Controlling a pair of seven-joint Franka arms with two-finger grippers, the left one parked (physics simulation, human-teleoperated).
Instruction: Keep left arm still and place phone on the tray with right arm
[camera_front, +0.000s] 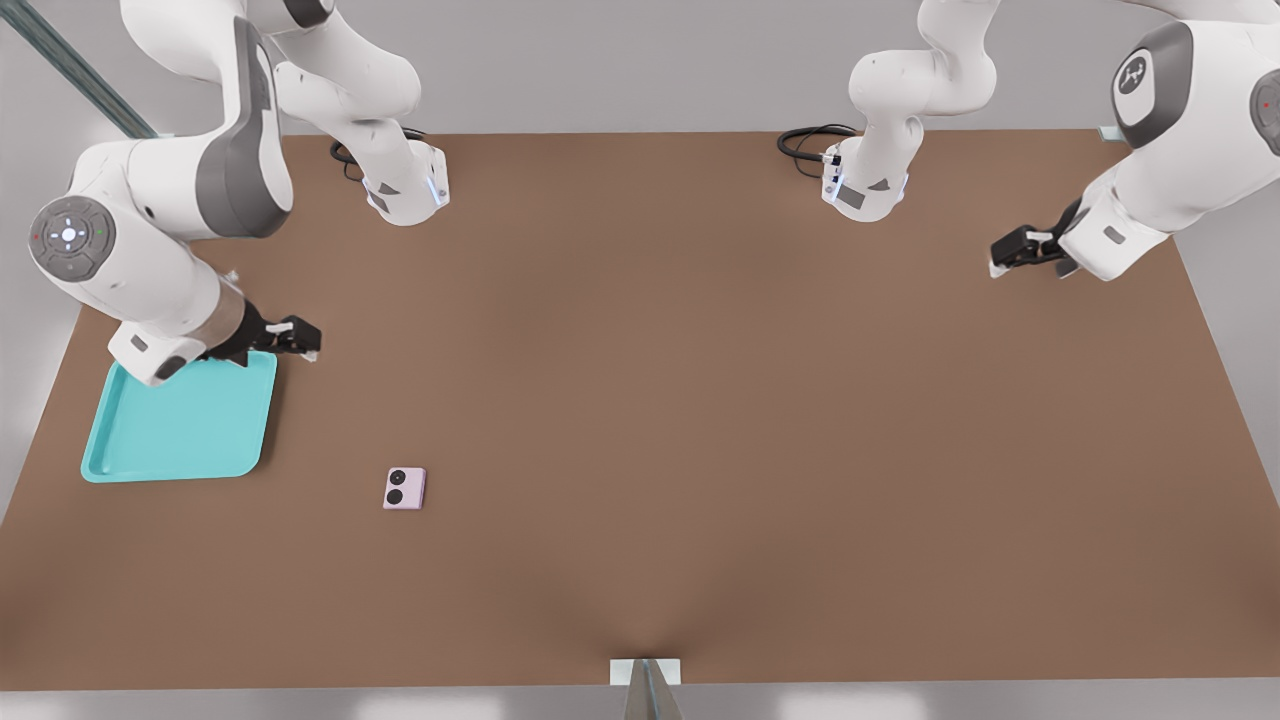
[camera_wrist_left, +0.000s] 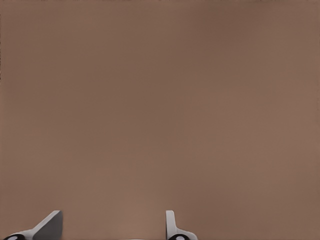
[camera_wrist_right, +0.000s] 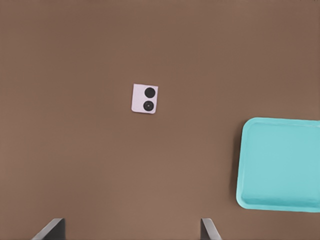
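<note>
though open, gripper (camera_front: 300, 340) fingertips (camera_wrist_right: 50, 229) cropped

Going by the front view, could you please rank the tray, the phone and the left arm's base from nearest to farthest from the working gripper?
From the open gripper:
1. Tray, just below it.
2. Phone, on the table toward the front edge.
3. Left arm's base, far toward the front view's right.

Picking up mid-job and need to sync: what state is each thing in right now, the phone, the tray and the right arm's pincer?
phone: flat on the table, lens face up, apart from the tray, not gripped.
tray: flat on the table at the front view's left, nothing in it.
pincer: open, holding nothing, by the tray's far corner, away from the phone.
</note>
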